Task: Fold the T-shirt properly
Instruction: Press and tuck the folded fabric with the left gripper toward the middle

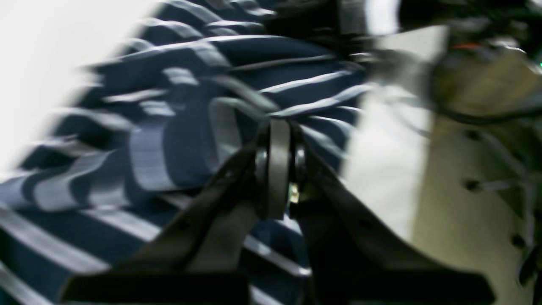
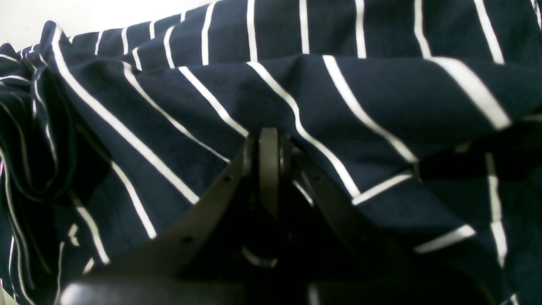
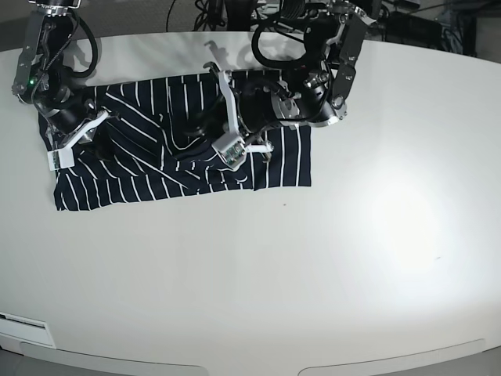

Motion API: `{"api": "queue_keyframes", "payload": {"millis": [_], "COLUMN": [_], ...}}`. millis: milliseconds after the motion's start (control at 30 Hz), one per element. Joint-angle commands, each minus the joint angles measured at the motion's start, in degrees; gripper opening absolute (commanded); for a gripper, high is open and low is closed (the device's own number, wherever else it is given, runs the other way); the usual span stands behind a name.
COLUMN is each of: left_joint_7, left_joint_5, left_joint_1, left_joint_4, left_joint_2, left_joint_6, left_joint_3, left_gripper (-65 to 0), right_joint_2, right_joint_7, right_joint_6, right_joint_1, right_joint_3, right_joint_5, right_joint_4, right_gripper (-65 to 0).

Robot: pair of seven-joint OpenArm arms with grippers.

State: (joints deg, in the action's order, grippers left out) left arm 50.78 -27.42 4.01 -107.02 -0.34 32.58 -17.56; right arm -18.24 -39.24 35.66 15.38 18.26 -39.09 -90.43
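Observation:
The dark navy T-shirt (image 3: 274,168) with thin white stripes lies spread and partly bunched at the back left of the white table (image 3: 352,258). My left gripper (image 1: 277,127) is shut and empty above the T-shirt (image 1: 190,148); that view is blurred. In the base view, my left gripper (image 3: 202,129) sits over the shirt's rumpled middle. My right gripper (image 2: 269,135) is shut on a fold of the T-shirt (image 2: 338,93). In the base view, my right gripper (image 3: 92,133) is at the shirt's left end.
The left arm's body (image 3: 313,102) hangs over the shirt's upper right part. Cables and dark equipment (image 3: 407,23) lie past the table's far edge. Bare white tabletop runs from the shirt to the front and right.

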Motion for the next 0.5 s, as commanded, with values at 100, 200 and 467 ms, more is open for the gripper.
{"api": "queue_keyframes", "payload": {"millis": [100, 200, 467], "left_joint_7": [2.0, 9.2, 15.3], "left_joint_5": [-7.3, -17.9, -15.8], "left_joint_1": [-1.3, -1.3, -0.9], "left_joint_4": [-2.4, -4.5, -4.2], "left_joint_2": [0.2, -1.3, -9.4], "left_joint_6": [6.3, 7.4, 7.4], "left_joint_3": [5.0, 8.0, 8.5], "left_gripper": [-65.0, -65.0, -65.0], "right_joint_2": [-0.5, -0.5, -0.5], "right_joint_7": [-2.6, -2.6, -2.6], "right_joint_6": [0.1, 0.1, 0.1], "right_joint_1": [0.2, 0.2, 0.2], "right_joint_3": [0.0, 0.0, 0.0], "right_joint_5": [1.6, 1.6, 1.6], "right_joint_4": [-0.3, -0.3, -0.3], "right_gripper": [-65.0, -65.0, -65.0]}}
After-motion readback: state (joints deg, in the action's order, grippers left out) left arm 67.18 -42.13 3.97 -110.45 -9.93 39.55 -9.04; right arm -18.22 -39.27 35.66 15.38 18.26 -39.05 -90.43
